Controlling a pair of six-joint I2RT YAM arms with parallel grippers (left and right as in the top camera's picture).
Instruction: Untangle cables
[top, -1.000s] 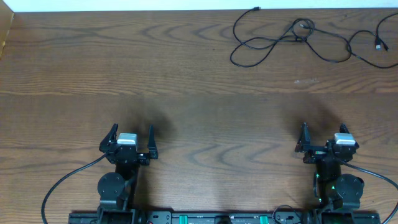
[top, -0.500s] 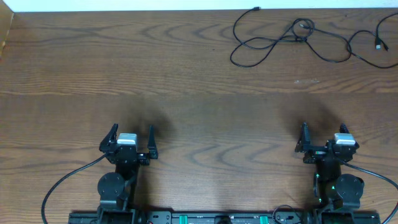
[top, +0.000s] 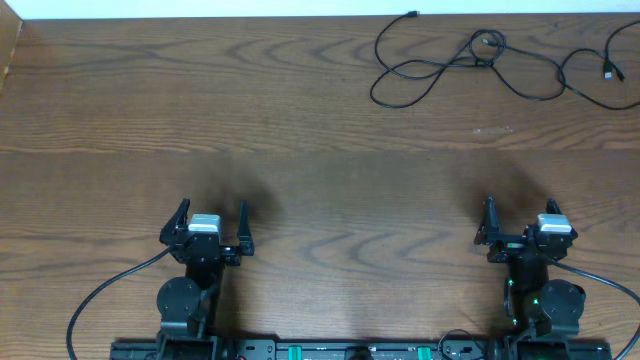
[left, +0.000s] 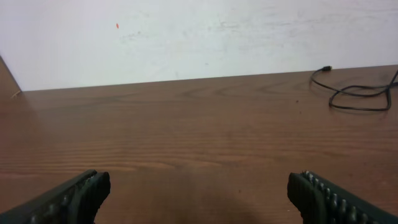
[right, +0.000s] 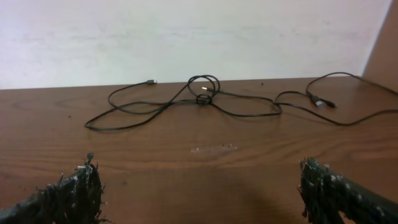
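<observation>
Left pincer (top: 212, 210): jaws spread wide, nothing between them, parked at the near left of the desk (top: 300, 130). In its own wrist view only the two fingertips (left: 71, 198) show at the bottom corners; the rest of the pincer is out of frame.

Right pincer (top: 520, 208): jaws likewise wide apart and holding nothing, at the near right. Its wrist view shows only the ragged tips of the fingers (right: 74, 190), cut off by the lower edge.

Cables (top: 450, 65): thin black cord lying loose at the far right of the desk, close to the back edge and well apart from both pincers. One plug (top: 413, 14) lies at the back edge and another (top: 609, 72) near the right side. A small loop (right: 205, 87) marks where strands cross, but which strand passes over which cannot be resolved, nor how many separate cords there are. The cord runs off the right edge of the overhead view, so its full extent is not seen. The left wrist view catches only one end of the cables (left: 357, 99), cut off at the right edge.
</observation>
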